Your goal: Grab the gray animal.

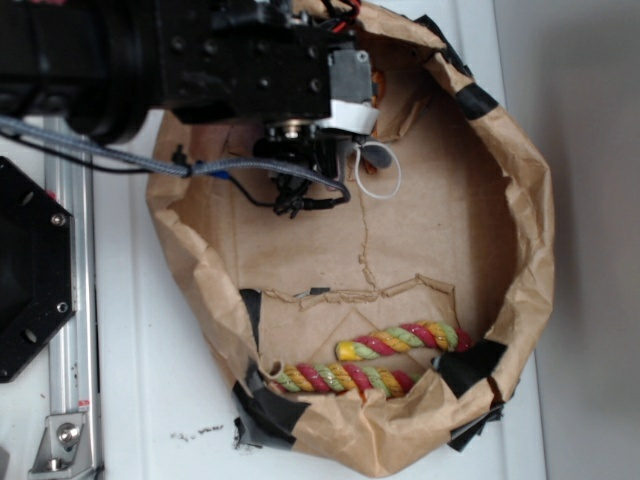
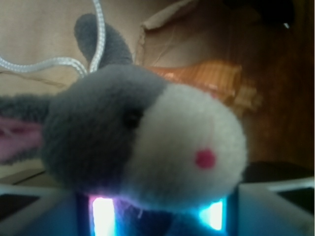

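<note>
The gray animal point(image 2: 142, 142) fills the wrist view: a gray plush head with a pale cream face, a red dot on the face, a pink-lined ear at the left and a white string loop point(image 2: 59, 61) behind it. My gripper point(image 2: 157, 206) is shut on it, the toy bulging over both fingers point(image 2: 34, 211). In the exterior view the gripper point(image 1: 335, 150) is low inside the brown paper bag point(image 1: 520, 250), at its far side. Only a gray bit of the animal point(image 1: 374, 156) and its string loop point(image 1: 385, 180) stick out to the right.
A red-yellow-green twisted rope point(image 1: 375, 360) lies in the bag's near part. An orange-brown shell point(image 2: 206, 81) lies behind the toy, close to the bag wall. The bag's crumpled, black-taped walls ring the gripper. A metal rail point(image 1: 70, 300) runs along the left.
</note>
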### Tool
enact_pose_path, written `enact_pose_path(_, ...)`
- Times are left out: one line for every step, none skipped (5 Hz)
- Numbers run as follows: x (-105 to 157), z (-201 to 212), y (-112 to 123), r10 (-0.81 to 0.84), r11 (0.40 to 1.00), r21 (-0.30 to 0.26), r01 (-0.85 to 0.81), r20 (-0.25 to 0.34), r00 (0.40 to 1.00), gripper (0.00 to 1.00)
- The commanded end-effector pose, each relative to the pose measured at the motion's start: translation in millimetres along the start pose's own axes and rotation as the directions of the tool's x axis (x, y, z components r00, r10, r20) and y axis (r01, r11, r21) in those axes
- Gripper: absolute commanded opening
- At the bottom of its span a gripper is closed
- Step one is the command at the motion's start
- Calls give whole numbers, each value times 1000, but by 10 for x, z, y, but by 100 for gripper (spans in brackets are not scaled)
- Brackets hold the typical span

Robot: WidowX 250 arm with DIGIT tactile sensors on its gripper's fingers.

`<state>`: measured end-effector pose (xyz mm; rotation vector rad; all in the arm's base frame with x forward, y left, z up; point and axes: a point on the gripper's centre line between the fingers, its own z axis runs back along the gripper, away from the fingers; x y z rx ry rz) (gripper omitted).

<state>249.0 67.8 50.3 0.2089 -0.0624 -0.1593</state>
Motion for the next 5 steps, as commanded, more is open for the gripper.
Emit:
enact_pose_path(526, 1031, -302, 140, 973, -197, -118, 104, 985, 0)
enact_pose_path(579, 1114, -400, 151, 969, -210, -127, 102, 983, 0)
enact_pose_path(560, 1124, -457, 154, 970, -203, -131, 102, 983, 0)
enact_pose_path(499, 1128, -506, 186, 961, -224, -162, 90, 978, 0)
enact_pose_path(421, 1128, -511, 201, 967, -175, -186, 72, 977, 0)
